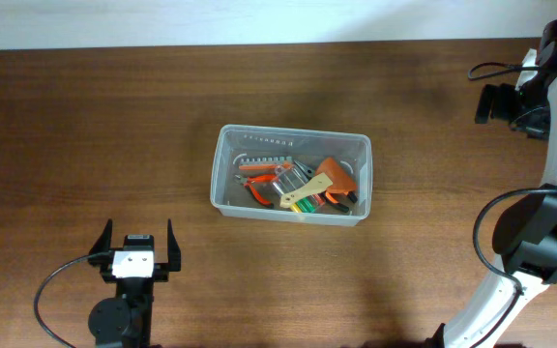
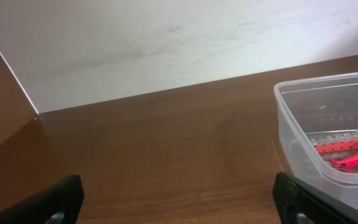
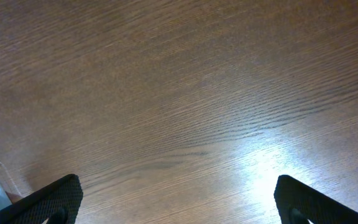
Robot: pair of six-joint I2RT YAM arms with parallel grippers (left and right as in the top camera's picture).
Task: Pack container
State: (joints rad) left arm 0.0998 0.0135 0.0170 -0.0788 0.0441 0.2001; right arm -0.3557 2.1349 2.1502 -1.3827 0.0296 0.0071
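Overhead shows my left fingers (image 1: 104, 242) spread wide, empty; the container (image 1: 298, 131) of tools (image 1: 298, 188) sits ahead and right of them. My right fingers (image 3: 50, 198) are spread too, above the desk (image 3: 179, 93).

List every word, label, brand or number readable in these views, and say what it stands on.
No text can be read in any view.
The tools in the container are too small and blurred to show any markings.
The table bears no lettering.
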